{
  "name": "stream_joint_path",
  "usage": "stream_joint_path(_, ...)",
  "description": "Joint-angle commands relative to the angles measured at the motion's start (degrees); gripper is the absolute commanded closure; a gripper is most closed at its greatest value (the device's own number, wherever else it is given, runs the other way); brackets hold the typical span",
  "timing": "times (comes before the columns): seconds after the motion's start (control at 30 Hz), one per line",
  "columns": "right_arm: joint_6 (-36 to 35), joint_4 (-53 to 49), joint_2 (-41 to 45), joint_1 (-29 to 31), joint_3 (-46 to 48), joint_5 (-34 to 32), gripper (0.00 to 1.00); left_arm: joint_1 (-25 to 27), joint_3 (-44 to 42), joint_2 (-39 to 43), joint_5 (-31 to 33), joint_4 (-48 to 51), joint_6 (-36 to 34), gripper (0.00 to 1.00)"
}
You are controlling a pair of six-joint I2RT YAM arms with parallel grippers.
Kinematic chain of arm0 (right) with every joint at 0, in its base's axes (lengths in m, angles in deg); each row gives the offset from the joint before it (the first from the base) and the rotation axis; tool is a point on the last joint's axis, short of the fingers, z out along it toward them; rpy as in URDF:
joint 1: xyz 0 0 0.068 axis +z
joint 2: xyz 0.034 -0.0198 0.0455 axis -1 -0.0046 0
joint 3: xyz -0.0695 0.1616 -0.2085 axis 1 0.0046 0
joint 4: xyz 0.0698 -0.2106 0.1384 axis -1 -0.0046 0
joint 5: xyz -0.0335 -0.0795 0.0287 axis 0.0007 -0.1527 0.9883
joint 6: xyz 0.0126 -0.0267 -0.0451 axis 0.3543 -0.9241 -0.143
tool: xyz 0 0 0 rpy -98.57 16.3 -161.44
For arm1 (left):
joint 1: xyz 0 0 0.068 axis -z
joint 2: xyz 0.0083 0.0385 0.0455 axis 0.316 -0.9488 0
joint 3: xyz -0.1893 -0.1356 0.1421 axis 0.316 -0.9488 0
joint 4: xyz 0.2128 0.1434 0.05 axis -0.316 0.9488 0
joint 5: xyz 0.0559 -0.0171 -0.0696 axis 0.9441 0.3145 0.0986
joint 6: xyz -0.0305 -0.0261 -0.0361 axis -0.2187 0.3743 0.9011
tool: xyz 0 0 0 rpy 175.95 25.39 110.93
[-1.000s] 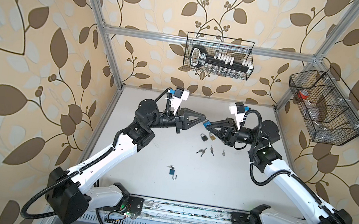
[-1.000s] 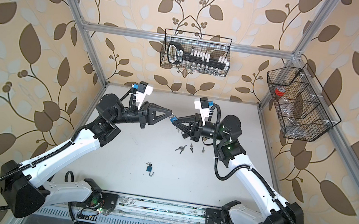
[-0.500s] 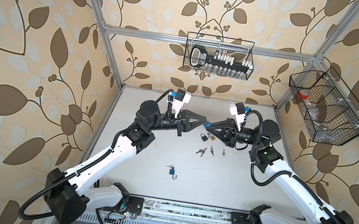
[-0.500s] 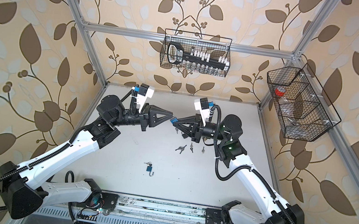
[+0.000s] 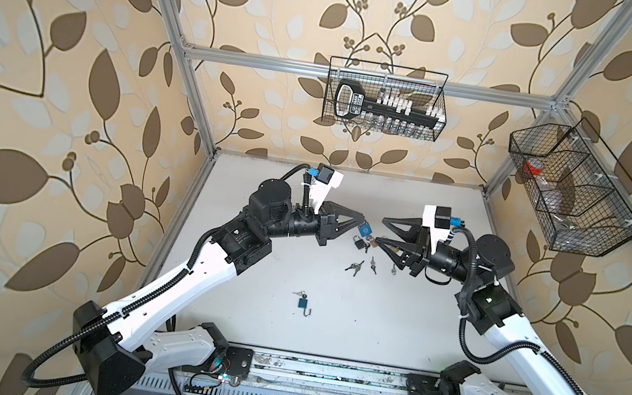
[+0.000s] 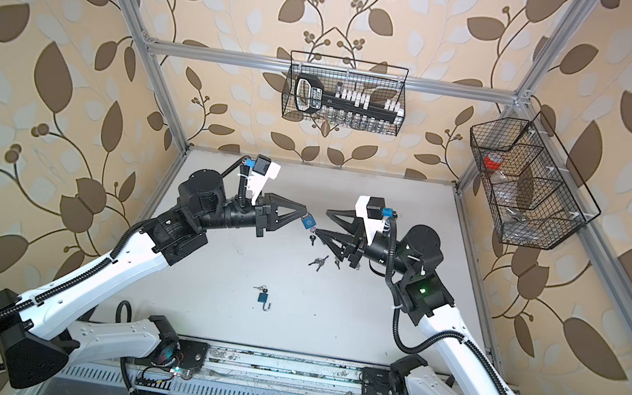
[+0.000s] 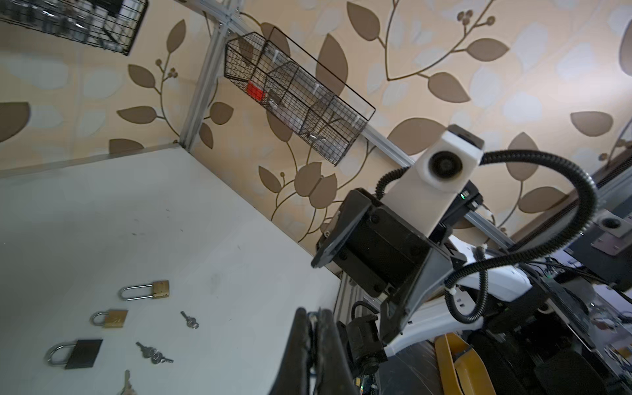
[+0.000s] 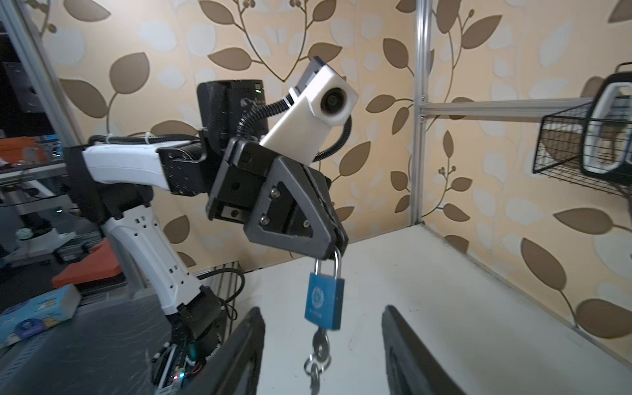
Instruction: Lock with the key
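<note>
The white table [image 5: 328, 334] looks the same as a second ago, and the locks and keys on it lie where they did. Your two arms still meet above its far half, tip to tip.

The left gripper [image 5: 362, 222] has not changed. It is pinched tight on the shackle of the blue padlock [image 8: 324, 302], which hangs upright below the tips, clear of the table. You can see the padlock in both top views, between the two grippers [image 6: 308, 222].

The change is on your right. A second ago the right gripper [image 5: 380, 229] was closed narrow at the foot of the padlock; now its jaws stand well apart. In the right wrist view its fingers [image 8: 249, 342] sit one on each side of the lock's lower end and touch nothing.

The key [image 8: 320, 338] is in the bottom of the blue padlock with its ring dangling under it, and no finger is on it. The shackle's two legs run down into the body, but you cannot tell from here whether it is latched.

On the table below, the left wrist view shows a black padlock [image 7: 77, 354], two brass padlocks [image 7: 113, 318] and loose keys [image 7: 154, 355]. Nearer the front edge a small blue lock [image 5: 302, 305] lies with its shackle swung open.
</note>
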Motion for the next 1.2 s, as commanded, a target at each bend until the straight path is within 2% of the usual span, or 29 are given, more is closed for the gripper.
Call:
stream_joint_path(0.0, -4.3, 0.0, 0.5, 0.2, 3.9, -9.8, 0.43, 0.0, 3.0, 2.0, 10.0, 4.5, -0.9, 1.0)
stream_joint_path(0.1, -3.7, 2.0, -0.1, 0.2, 5.3, -12.7, 0.44, 0.0, 2.7, 2.9, 15.1, 5.6, 0.3, 1.0)
stream_joint_path(0.27, -2.3, 1.6, -2.9, 1.8, 3.7, -17.4, 0.45, 0.0, 2.0, 4.0, 20.2, 6.7, 2.4, 1.0)
stream_joint_path(0.47, -8.9, 6.3, -5.6, 12.0, 4.1, -29.9, 0.44, -0.1, 1.5, 4.7, 23.5, 6.3, 4.6, 1.0)
stream_joint_path(0.53, -10.1, 9.3, -6.7, 13.8, 4.6, -31.5, 0.44, 0.0, 1.5, 4.9, 23.7, 6.3, 4.5, 1.0)
stream_joint_path(0.83, -10.9, 13.3, -13.5, 16.2, 1.3, -30.8, 0.44, 0.0, 0.2, 5.5, 23.0, 4.3, 5.1, 1.0)
stream_joint_path(1.17, -10.5, 15.0, -16.4, 16.6, -1.1, -28.1, 0.51, 0.0, 0.4, 4.8, 22.1, 4.4, 4.7, 1.0)
